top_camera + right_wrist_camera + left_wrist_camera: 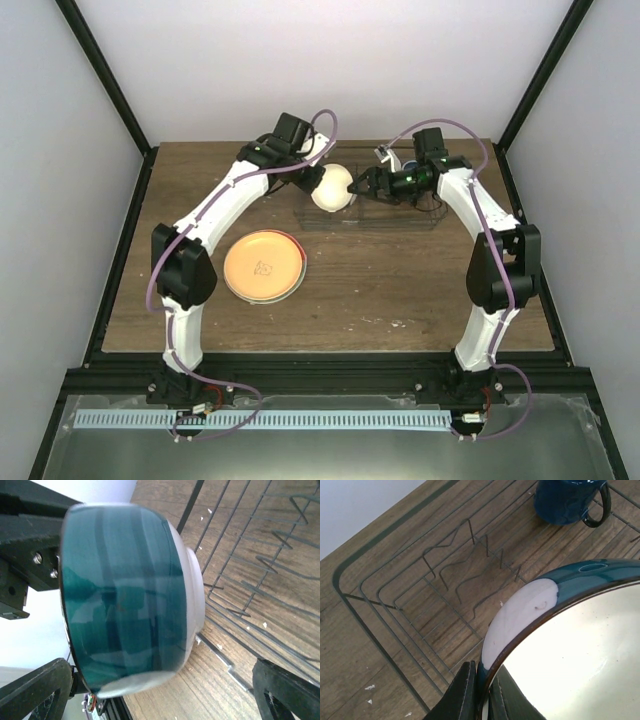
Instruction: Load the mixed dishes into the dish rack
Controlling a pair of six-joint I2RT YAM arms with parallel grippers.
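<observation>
L gripper (pixel 482 692) pinched shut on bowl (pixel 580 650) rim; R gripper (pixel 365 186) wide open, empty; mug (pixel 565 502) top cut off.

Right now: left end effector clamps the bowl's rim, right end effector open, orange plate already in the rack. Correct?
No. The orange plate lies flat on the table in front of the dish rack, per the top view. Rest holds: left end effector clamps the rim of the bowl, right end effector open.

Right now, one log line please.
left gripper: shut on teal-and-cream bowl rim | right gripper: open | blue mug: in dish rack | orange plate: on table
</observation>
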